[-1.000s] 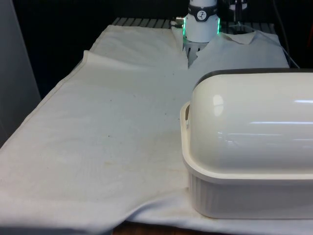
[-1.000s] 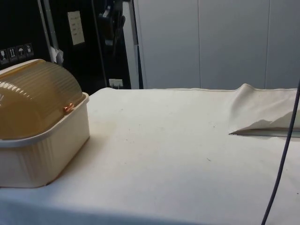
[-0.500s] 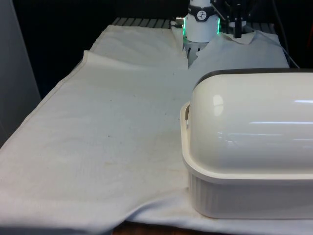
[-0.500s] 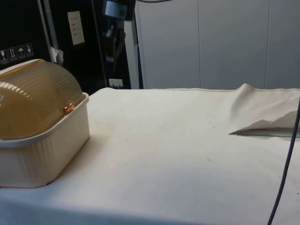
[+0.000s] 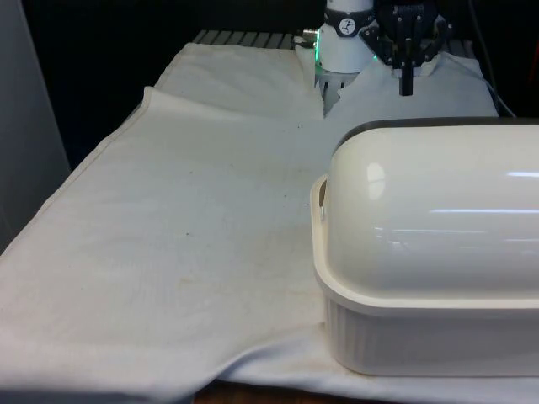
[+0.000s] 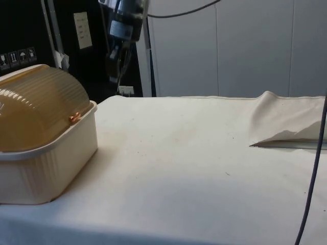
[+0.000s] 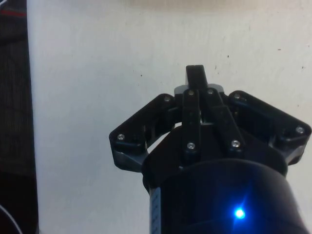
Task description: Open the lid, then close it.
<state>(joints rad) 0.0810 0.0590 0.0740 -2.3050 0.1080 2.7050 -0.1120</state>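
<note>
Front view, my log: surface [image 5: 168, 219], cloth-covered. Bread box [image 5: 429, 337], near end of the surface, lid [image 5: 438, 210] down, unopened. Claw [image 5: 407, 84] has descended behind the bread box since a second ago, fingers pressed together, empty; approach under way, I judge.

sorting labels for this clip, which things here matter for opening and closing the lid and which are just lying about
For the job:
- bread box
- its domed lid, shut
- gripper, fingers together, up above the table's far end

Lying about:
- white cloth
- dark cable hanging at the side view's edge
</note>
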